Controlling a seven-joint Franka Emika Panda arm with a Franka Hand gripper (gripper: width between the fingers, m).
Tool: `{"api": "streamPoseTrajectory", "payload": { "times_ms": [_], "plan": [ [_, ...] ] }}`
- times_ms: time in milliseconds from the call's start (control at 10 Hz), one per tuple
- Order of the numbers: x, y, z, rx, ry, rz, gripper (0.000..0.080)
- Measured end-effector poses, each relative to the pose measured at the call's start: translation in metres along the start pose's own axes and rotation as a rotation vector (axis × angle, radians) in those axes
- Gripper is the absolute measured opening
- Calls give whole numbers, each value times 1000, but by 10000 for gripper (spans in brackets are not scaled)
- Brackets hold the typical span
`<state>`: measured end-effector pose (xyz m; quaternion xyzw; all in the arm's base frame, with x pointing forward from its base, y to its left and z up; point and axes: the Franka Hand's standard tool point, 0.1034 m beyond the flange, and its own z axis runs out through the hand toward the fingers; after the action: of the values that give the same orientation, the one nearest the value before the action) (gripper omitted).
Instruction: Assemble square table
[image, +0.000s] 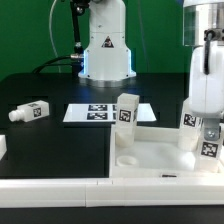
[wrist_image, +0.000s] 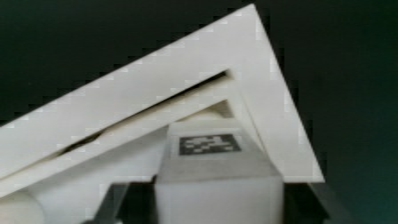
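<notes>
Nearest the exterior camera, a white rail (image: 60, 187) is seen along the table's front edge. Behind it the slab (image: 150, 152) lies flat, with 1 leg (image: 127, 110) upright at its far corner toward the exterior view's left. At the exterior view's right, a second leg (image: 193, 125) is clamped upright between the part-open fingers of the gripper (image: 205, 128), over the slab's corner. Another leg (image: 30, 111) lies well apart, beside the marker board (image: 78, 113).
</notes>
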<state>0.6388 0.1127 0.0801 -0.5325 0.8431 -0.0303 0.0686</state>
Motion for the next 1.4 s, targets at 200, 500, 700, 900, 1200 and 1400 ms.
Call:
{"api": "streamPoseTrajectory", "payload": {
  "times_ms": [200, 500, 700, 900, 1200, 1400],
  "plan": [
    [-1, 1, 0, -1, 0, -34, 382],
    [1, -12, -31, 27, -37, -118, 567],
    [9, -31, -59, 62, -71, -116, 632],
    [8, -27, -53, 56, -64, -122, 649],
    [8, -27, -52, 56, -62, -123, 649],
    [10, -27, -52, 56, -60, -137, 649]
  ]
}}
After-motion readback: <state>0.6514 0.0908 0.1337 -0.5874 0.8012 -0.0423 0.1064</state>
